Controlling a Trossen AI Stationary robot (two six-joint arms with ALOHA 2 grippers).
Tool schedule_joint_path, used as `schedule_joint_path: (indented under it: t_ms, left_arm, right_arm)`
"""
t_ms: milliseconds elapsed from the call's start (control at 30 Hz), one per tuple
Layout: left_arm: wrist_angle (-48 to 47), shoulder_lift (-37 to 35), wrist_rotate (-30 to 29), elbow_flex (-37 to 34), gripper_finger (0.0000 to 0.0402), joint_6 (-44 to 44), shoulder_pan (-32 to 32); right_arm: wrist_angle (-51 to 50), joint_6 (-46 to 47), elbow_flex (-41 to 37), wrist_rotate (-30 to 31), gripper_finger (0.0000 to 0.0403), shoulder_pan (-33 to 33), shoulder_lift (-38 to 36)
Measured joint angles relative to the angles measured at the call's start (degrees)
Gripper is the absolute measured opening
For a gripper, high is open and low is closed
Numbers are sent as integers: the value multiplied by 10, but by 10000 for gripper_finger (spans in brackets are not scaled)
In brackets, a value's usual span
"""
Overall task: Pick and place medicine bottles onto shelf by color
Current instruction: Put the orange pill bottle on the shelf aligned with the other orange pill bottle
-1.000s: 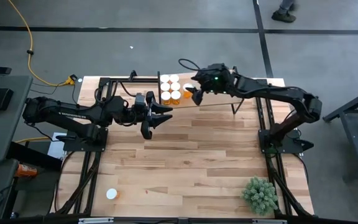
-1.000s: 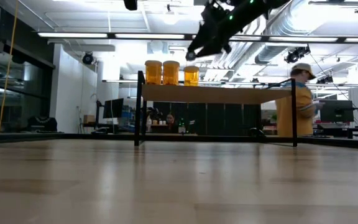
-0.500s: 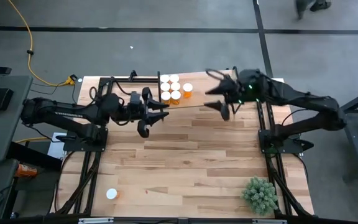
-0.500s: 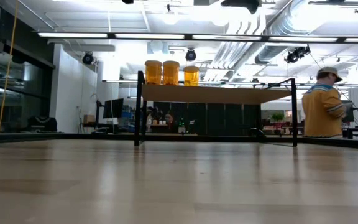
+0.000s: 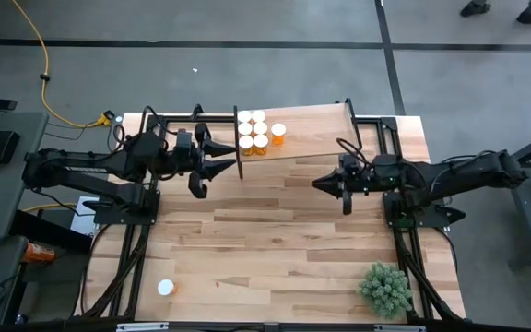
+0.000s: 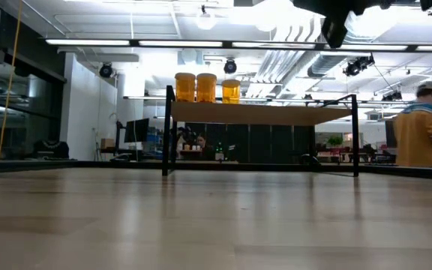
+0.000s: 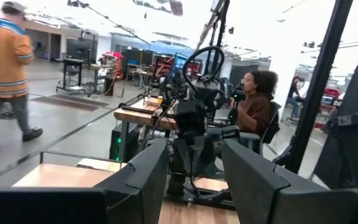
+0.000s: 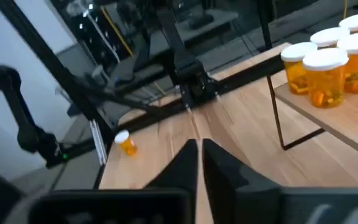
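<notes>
Right gripper jaws nearly closed, empty, hanging over mid-table right of centre. Left gripper jaws open, empty, just left of the shelf. Medicine bottles clustered at the shelf's far-left end; one lone bottle lies at the near-left table edge. Judged step: fetch that stray. It sits on the left arm's side, so that arm looks the better choice; descend with jaws spread, straddle the body under the cap, then set it in the open space beside the cluster without nudging neighbours. Hard to tell: whether the stray stands or lies, bottle contents, and any colour difference. Low view cuts off both arms largely.
</notes>
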Motion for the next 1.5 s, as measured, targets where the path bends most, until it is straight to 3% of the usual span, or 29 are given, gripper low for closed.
schedule_joint_path:
  t_ms: [200,567,800,900,1100,1233,1367,1500]
  left_arm:
    - [-7,0,-15,0,161,-9,0]
    - [-19,2,16,0,285,-57,-2]
    - [-25,2,72,0,334,-86,-27]
    - [-107,2,77,25,340,-103,-53]
    - [-460,23,62,134,341,-125,-153]
    - [-612,47,60,143,340,-232,-257]
    - [-654,79,51,118,340,-348,-385]
    - [-619,122,1,84,340,-441,-504]
  right_arm:
    - [23,27,-17,26,8,2,2]
    - [27,18,-13,30,1,2,2]
    - [27,18,-13,31,1,2,2]
    - [27,18,-13,32,0,1,2]
    - [10,26,-13,32,0,1,3]
    - [-8,29,-13,32,0,1,3]
    - [-22,28,-13,33,0,1,3]
    - [-37,28,-13,34,0,1,3]
